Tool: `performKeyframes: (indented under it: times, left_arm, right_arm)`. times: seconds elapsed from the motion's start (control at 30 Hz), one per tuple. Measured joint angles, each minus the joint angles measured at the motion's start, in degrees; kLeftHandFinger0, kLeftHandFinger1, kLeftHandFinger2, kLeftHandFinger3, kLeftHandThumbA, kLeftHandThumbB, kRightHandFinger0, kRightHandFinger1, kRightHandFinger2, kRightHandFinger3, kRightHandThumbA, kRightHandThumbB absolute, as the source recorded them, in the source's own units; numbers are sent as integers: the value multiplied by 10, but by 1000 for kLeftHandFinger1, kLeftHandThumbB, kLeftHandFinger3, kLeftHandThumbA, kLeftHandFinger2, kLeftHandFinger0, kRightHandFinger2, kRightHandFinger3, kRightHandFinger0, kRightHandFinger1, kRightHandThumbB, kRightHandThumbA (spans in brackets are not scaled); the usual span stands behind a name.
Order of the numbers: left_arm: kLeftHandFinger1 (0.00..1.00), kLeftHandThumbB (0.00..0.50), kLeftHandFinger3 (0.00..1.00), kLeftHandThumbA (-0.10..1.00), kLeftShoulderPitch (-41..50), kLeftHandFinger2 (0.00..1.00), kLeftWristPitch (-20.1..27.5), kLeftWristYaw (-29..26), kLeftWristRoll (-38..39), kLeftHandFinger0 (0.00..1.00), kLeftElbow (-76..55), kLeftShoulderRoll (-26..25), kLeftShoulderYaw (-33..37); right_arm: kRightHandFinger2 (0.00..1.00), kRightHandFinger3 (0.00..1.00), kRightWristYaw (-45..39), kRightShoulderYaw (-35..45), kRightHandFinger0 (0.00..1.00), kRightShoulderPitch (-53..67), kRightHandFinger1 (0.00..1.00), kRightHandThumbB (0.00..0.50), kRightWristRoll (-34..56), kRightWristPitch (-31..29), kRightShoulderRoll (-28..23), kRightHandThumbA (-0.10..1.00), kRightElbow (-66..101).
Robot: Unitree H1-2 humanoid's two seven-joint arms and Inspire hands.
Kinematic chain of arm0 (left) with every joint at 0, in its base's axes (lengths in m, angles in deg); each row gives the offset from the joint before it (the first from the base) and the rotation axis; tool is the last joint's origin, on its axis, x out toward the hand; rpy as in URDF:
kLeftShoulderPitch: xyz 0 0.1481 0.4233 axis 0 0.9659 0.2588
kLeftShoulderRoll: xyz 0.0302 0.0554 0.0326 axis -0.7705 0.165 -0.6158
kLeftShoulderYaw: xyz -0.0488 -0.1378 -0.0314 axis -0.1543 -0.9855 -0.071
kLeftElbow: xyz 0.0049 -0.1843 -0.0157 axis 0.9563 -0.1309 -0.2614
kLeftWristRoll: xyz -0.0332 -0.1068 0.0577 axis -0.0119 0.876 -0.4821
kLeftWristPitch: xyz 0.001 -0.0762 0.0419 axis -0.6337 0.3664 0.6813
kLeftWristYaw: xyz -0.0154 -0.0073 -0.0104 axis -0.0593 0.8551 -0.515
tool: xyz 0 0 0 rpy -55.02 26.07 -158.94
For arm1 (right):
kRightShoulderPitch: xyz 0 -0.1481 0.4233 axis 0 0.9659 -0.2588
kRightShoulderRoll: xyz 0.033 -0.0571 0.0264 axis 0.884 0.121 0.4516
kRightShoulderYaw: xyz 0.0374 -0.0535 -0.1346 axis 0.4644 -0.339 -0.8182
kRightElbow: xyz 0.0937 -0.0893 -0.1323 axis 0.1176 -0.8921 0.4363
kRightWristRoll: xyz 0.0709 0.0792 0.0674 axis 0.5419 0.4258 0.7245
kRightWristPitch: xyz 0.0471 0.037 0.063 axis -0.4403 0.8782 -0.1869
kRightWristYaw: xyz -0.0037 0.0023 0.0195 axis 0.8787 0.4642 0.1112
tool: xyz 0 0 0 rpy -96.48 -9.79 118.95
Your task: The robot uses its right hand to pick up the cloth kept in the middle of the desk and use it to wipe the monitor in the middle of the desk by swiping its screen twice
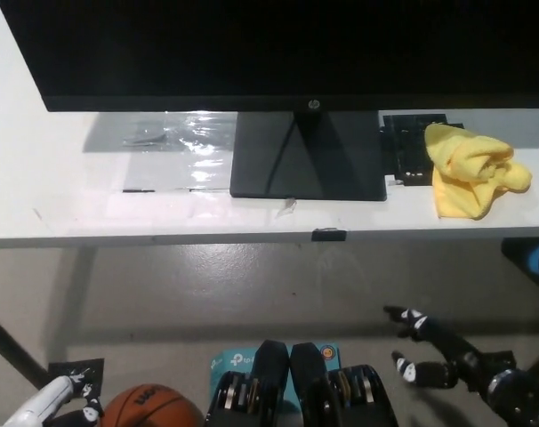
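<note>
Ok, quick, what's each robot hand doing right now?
Left robot hand: at the lower left edge, open, empty.
Right robot hand: open, empty, below the desk edge, short of the yellow cloth.

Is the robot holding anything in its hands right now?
No. The black right hand is open and empty, low beneath the desk. The yellow cloth lies untouched on the desk. The white left hand holds nothing visible.

Orange basketball (149,406) on the floor, black device (412,147) beside the monitor stand.
</note>
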Motion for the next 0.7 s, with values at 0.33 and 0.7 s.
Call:
performKeyframes:
  times: [0.33, 0.7]
  left_arm:
    - [1000, 282, 859, 288, 9, 990, 1, 2, -4, 987, 2, 4, -5]
    - [1000, 264, 856, 260, 15, 1000, 1, 2, -11, 985, 1, 6, -7]
  right_arm:
    - [827, 1000, 42, 109, 681, 8, 715, 51, 10, -83, 29, 286, 67]
    - [769, 1000, 46, 165, 500, -28, 626, 95, 23, -92, 28, 196, 173]
